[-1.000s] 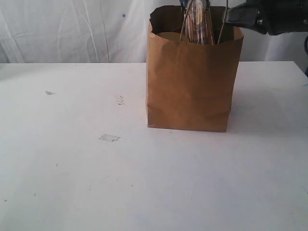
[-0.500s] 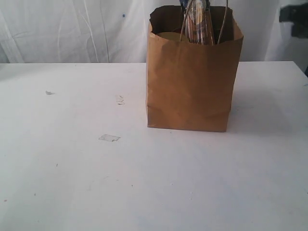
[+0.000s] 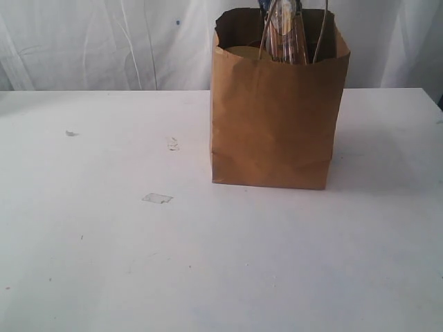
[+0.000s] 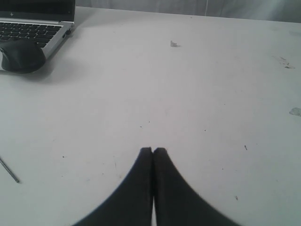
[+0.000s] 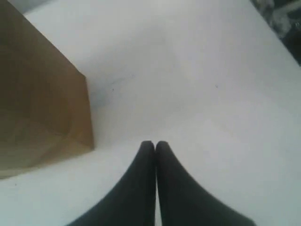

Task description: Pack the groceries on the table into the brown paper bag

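The brown paper bag (image 3: 273,114) stands upright on the white table (image 3: 208,263), right of the middle. A long clear spaghetti packet (image 3: 284,31) pokes out of its top between the cord handles; other contents are hidden. No groceries lie on the tabletop in the exterior view. Neither arm shows there. In the left wrist view my left gripper (image 4: 153,149) is shut and empty over bare table. My right gripper (image 5: 154,143) is shut and empty too, hanging beside the bag's lower corner (image 5: 42,108).
A small grey mark (image 3: 173,144), a flat paper scrap (image 3: 157,198) and a tiny speck (image 3: 70,133) lie left of the bag. The left wrist view shows a laptop (image 4: 35,28), a dark mouse (image 4: 21,55) and a thin rod (image 4: 9,170).
The right arm, which was at the bag's top right edge a second ago, has drawn off to the right and left the exterior view. The bag stays put.
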Robot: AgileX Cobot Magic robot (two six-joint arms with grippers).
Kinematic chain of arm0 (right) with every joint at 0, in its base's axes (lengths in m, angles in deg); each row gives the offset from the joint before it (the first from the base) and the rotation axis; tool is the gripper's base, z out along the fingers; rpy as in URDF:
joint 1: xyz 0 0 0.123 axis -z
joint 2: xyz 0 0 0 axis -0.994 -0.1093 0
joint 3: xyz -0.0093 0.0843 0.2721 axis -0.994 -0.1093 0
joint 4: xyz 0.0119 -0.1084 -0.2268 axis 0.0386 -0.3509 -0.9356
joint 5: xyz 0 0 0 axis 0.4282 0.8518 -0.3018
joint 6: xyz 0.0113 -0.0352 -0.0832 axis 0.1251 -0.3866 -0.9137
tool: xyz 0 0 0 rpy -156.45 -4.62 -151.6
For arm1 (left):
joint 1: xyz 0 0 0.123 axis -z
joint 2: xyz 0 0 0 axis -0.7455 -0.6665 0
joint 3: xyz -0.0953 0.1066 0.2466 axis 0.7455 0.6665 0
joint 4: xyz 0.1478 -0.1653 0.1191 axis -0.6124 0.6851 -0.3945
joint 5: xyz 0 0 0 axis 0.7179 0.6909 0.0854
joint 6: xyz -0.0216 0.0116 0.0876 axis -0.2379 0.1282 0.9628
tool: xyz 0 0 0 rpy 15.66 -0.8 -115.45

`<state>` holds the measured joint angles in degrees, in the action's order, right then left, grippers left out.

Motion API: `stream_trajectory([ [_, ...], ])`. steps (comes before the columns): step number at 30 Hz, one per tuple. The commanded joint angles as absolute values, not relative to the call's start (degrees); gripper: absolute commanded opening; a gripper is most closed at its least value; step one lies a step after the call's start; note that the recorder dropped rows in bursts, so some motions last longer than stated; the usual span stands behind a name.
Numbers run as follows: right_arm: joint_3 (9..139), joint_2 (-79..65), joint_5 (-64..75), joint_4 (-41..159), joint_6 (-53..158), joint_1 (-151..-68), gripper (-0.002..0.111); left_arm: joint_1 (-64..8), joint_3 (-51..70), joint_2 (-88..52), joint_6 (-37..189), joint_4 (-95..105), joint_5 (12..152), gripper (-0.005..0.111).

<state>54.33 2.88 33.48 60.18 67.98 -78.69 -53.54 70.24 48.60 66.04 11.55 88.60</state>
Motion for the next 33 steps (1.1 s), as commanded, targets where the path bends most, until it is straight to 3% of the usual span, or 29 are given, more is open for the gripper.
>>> stream_trajectory([
  [1,51.7,20.1,28.9,56.3,66.8,-78.6,0.0,-53.2,70.4,48.8,66.0,11.9,88.8,0.0],
  [7,51.6,38.5,31.7,55.9,62.2,-78.6,0.0,-53.2,70.4,48.8,66.0,11.9,88.8,0.0],
  [17,51.6,57.3,30.8,55.9,63.8,-78.6,0.0,-53.2,70.4,48.8,66.0,11.9,88.8,0.0],
  [24,51.1,64.5,30.0,55.9,63.8,-78.6,0.0,-53.2,70.4,48.8,66.0,11.9,88.8,0.0],
  [33,33.5,64.9,19.5,55.9,63.8,-77.8,0.0,-53.2,70.4,48.8,66.0,11.9,88.8,0.0],
])
